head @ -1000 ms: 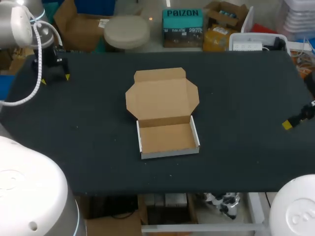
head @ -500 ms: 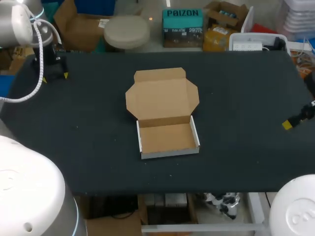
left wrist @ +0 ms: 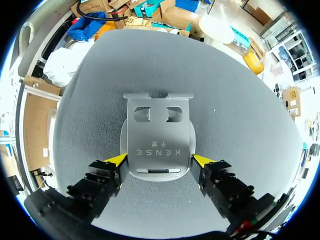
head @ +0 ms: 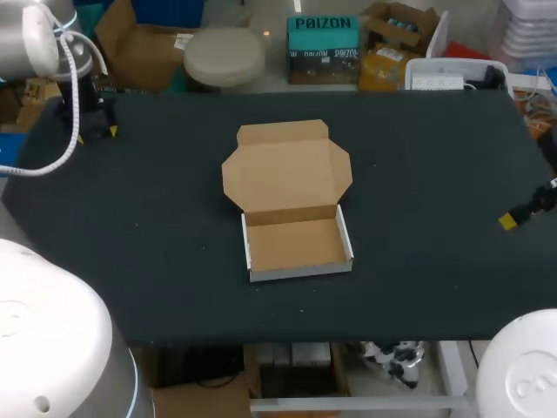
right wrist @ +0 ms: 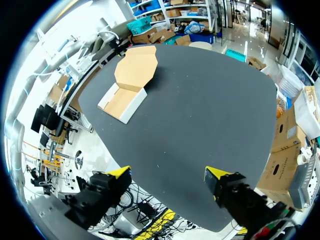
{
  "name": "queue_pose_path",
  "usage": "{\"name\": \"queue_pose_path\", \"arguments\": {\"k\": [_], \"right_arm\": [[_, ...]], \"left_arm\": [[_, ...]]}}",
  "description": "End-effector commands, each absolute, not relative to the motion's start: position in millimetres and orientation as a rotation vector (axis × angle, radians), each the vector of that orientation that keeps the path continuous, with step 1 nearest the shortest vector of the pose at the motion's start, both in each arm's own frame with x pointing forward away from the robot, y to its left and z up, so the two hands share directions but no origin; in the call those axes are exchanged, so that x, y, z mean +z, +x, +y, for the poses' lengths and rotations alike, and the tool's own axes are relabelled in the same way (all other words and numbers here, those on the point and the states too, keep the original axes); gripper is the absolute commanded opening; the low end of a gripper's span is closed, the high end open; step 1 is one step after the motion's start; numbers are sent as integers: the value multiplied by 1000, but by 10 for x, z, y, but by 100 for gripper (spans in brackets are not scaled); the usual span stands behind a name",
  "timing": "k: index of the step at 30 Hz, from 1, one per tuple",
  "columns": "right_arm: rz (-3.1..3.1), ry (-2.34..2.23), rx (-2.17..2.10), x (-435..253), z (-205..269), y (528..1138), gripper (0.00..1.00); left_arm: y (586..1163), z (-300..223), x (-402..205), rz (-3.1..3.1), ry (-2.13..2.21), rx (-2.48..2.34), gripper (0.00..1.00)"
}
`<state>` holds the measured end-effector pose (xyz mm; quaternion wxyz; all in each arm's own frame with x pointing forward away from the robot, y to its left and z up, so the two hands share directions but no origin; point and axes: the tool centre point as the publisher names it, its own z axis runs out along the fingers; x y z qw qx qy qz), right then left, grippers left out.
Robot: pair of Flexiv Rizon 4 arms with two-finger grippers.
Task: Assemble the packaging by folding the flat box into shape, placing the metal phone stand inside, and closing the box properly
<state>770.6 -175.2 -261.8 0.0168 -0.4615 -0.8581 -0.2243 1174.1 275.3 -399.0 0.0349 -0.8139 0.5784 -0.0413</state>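
At upper left, pick-up step: with left gripper (head: 96, 134) closing on phone stand (left wrist: 157, 127) and right gripper (right wrist: 166, 174) spread empty, lift, then lower into centre box (head: 296, 246).

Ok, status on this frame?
Left end effector closing on phone stand, far left corner. Right end effector open, empty, at right edge. Box formed, lid open, mid-table. Nothing between stand and box.
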Motion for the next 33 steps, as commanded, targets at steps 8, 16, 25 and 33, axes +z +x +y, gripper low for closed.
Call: {"name": "queue_pose_path", "arguments": {"k": [8, 16, 25, 33], "right_arm": [[-2665, -1434, -694, -2602, -1752, 7703, 100], [-2665, -1434, -694, -2602, -1752, 7703, 100], [-2665, -1434, -694, -2602, -1752, 7703, 100], [-2665, -1434, -694, -2602, -1752, 7703, 100]], "left_arm": [[11870, 2784, -4004, 1781, -2508, -105, 77], [11904, 2806, -4007, 1783, -2502, -101, 80], [11945, 2821, -4005, 1785, -2497, -97, 82], [11984, 2852, -4005, 1783, -2495, -89, 81]]}}
